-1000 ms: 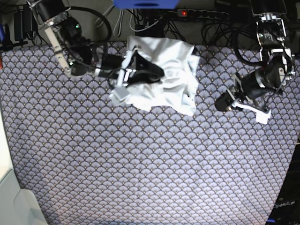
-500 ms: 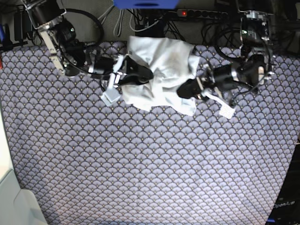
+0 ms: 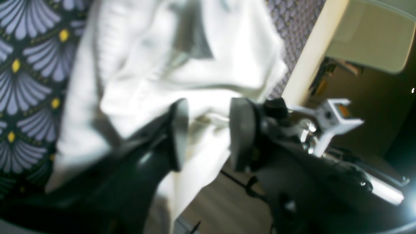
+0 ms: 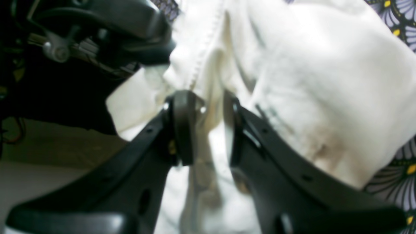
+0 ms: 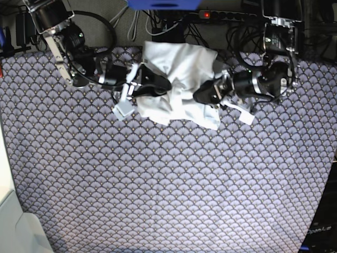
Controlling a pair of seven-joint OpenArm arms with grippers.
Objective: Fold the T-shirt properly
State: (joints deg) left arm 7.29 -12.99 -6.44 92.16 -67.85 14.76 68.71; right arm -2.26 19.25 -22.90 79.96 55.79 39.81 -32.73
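**A:** Scallop-print tablecloth (image 5: 168,179) under everything, power strip (image 5: 221,16) and cables off its far edge. T-shirt (image 5: 181,68) is a crumpled heap at the far middle of the cloth, just short of the strip. Not spread at all.

**B:** What changed?

**A:** Left gripper (image 5: 202,95). A second ago it hovered over bare cloth, well clear of the shirt's right side. Half a second ago it reached the shirt's edge. Now its tip is in the fabric on the shirt's right. Right gripper (image 5: 160,84) has pulled back a little toward the shirt's left edge but is still buried in the folds.

**B:** So we have both arms on the shirt?

**A:** Yes, one either side of the heap, grippers well above the table and slanting down, pointing inward at each other. We read that as setting up a two-point pick to lift and shake the shirt flat. Folding proper hasn't started.

**B:** Jaw state?

**A:** Left wrist view: left gripper (image 3: 208,133) has its pads apart, fabric lying in the gap, not pinched yet. Blurred, but the gap is clear. Right wrist view: right gripper (image 4: 208,130) has its pads closer, a narrow gap packed with a ridge of shirt (image 4: 292,81) carrying a stitched seam. Looks clamped on it.

**B:** Risk?

**A:** We can't tell which part of the shirt either gripper is at. If left closes on a bunched layer, we'd likely lift a wad, not a hem.
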